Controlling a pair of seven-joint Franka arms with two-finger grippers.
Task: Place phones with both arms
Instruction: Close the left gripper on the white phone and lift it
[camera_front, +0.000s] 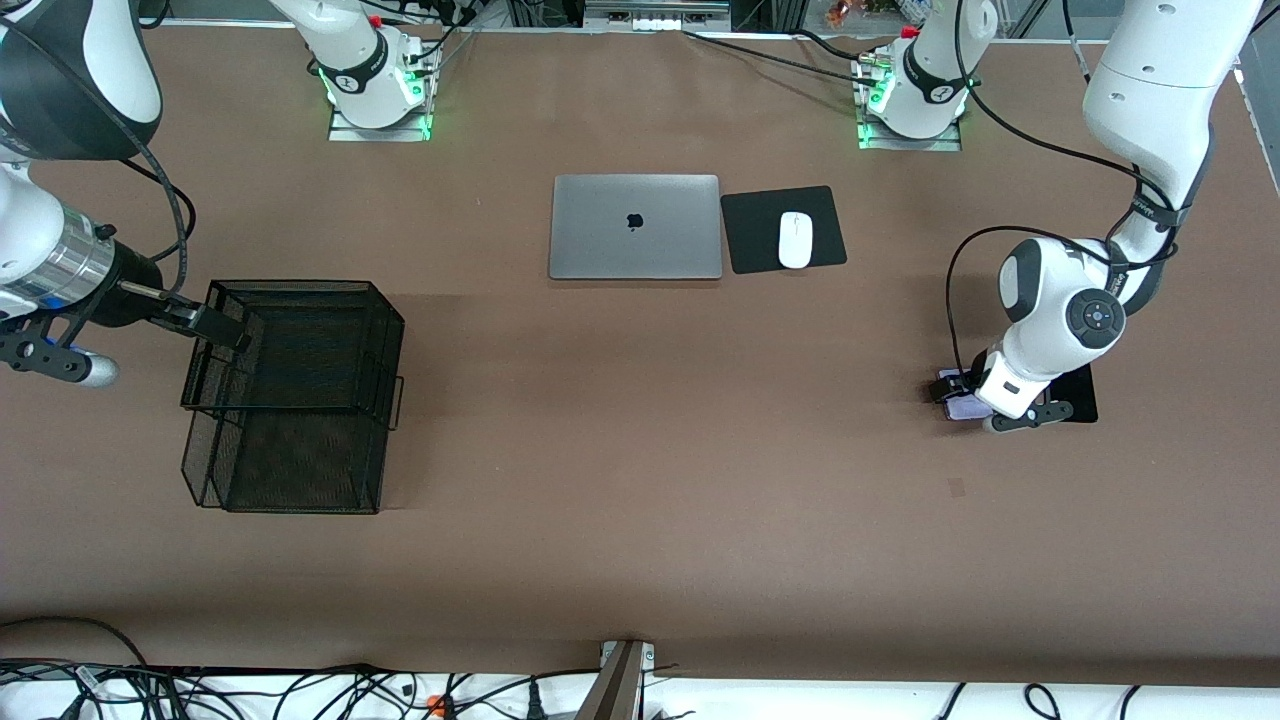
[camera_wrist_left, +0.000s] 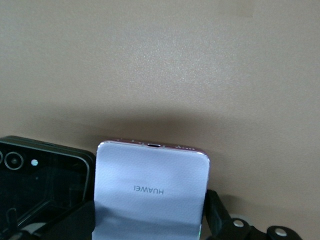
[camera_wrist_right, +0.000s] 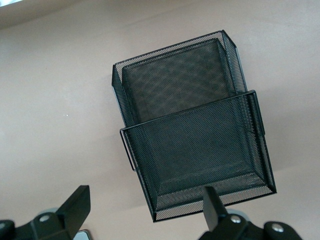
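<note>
Left arm: reaches down from its base at the top of the front view to the table's left-arm end.
Left gripper (camera_wrist_left: 150, 220): low over the pale lavender-white phone (camera_wrist_left: 152, 187), one finger (camera_wrist_left: 75, 220) on each side of it; the fingers are spread wide, and it cannot be told whether they touch the phone's edges.
Pale phone: lies flat on the brown table (camera_front: 640, 450), back upward, lettering visible on the back; in the front view only a sliver of it (camera_front: 965, 407) shows under the arm's wrist.
Small black phone (camera_wrist_left: 42, 190): lies flat just beside the pale phone, camera lenses upward; a narrow gap separates the two.
Black slab (camera_front: 1082, 395): a dark flat shape on the table, partly covered by the left arm's wrist in the front view; it cannot be told which phone this is.
Right arm: extends along the table's right-arm end and waits.
Right gripper (camera_wrist_right: 145, 212): in the air over the table just beside the black wire-mesh basket (camera_front: 300, 390); fingers spread wide, nothing between them.
Mesh basket: two-tiered, standing on the table at the right arm's end; both tiers hold nothing.
Laptop (camera_front: 636, 226): silver, lid closed, farther from the front camera than the basket and the phones.
Mouse (camera_front: 795, 240): white, on a black pad (camera_front: 750, 232) just beside the laptop, toward the left arm's end.
</note>
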